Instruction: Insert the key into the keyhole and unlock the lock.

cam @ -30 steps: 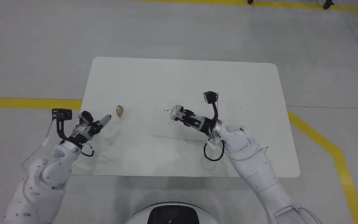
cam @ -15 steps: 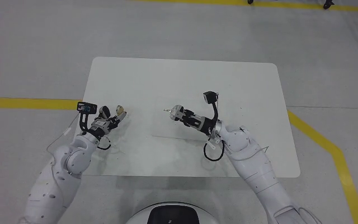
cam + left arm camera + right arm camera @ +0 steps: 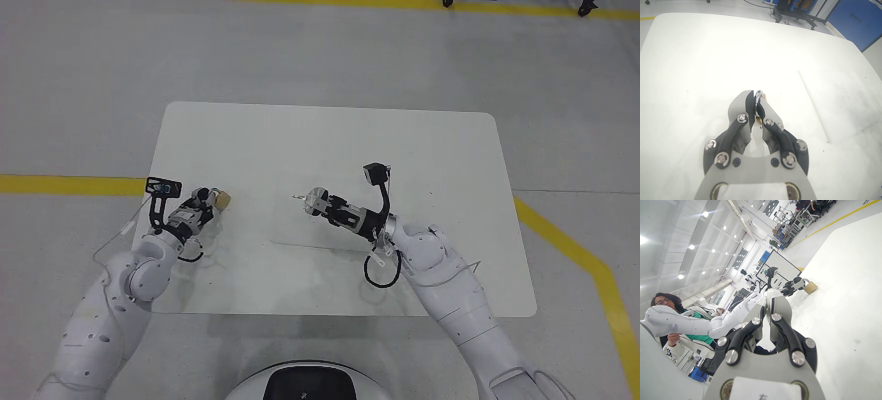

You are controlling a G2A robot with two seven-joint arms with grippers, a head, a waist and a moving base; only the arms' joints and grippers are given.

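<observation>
Hiding most of the lock (image 3: 223,200), left gripper (image 3: 755,98) clamps its shackle (image 3: 759,94).

left arm: bent over the tabletop (image 3: 330,140) left edge, left gripper (image 3: 210,200) low, jaws clamped on lock (image 3: 223,200) shackle | right arm: stretched from near edge to mid-tabletop, right gripper (image 3: 311,199) jaws pinched on key (image 3: 297,197)
</observation>
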